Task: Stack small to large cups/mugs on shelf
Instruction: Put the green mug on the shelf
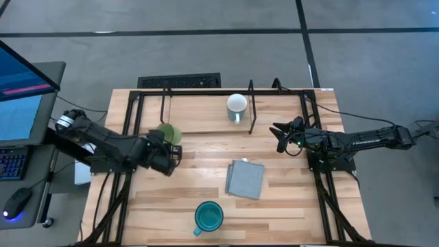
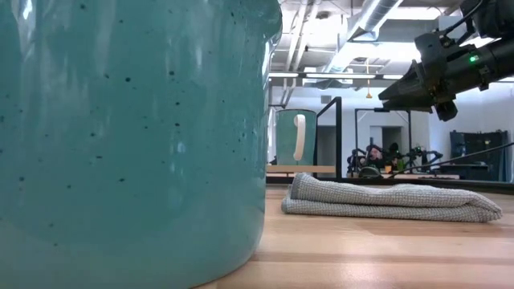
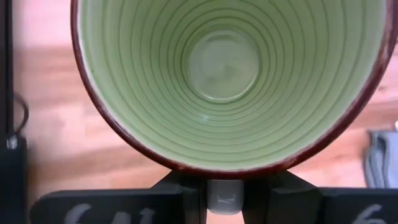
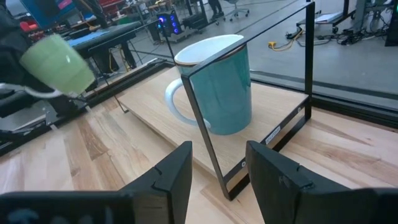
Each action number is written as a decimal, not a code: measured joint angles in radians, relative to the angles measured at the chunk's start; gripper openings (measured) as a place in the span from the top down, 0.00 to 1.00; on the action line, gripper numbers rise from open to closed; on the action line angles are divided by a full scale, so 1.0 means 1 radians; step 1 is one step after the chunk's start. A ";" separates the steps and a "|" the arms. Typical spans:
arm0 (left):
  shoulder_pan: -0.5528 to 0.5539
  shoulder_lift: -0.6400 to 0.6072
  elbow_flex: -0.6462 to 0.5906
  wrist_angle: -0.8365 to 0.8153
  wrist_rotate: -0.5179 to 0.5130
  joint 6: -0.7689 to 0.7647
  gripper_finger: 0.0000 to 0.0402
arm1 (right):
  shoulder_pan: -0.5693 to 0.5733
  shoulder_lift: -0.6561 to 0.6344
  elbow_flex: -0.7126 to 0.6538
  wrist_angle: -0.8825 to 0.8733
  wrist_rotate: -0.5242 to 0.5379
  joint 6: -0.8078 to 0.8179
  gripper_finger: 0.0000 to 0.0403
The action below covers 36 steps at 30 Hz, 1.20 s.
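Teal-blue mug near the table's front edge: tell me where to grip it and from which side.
Pinch the teal-blue mug by its rim wall from straight above, on the side opposite the handle. It stands upright with its mouth open upward.

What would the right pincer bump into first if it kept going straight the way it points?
Probably a thin black upright post of the wire shelf, standing right ahead of the open right pincer. Just behind it sits the teal mug with white inside and handle.
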 joint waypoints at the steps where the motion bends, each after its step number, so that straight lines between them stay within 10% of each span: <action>1: 0.022 0.000 0.010 0.006 -0.007 0.037 0.89 | 0.000 0.000 0.000 0.000 0.000 0.000 0.57; 15: 0.324 0.000 0.110 0.298 -0.003 0.590 0.89 | 0.000 0.000 0.000 0.000 0.000 0.001 0.57; 36: 0.541 0.277 0.317 0.407 0.137 0.831 0.89 | 0.000 0.000 0.000 0.000 0.000 0.001 0.57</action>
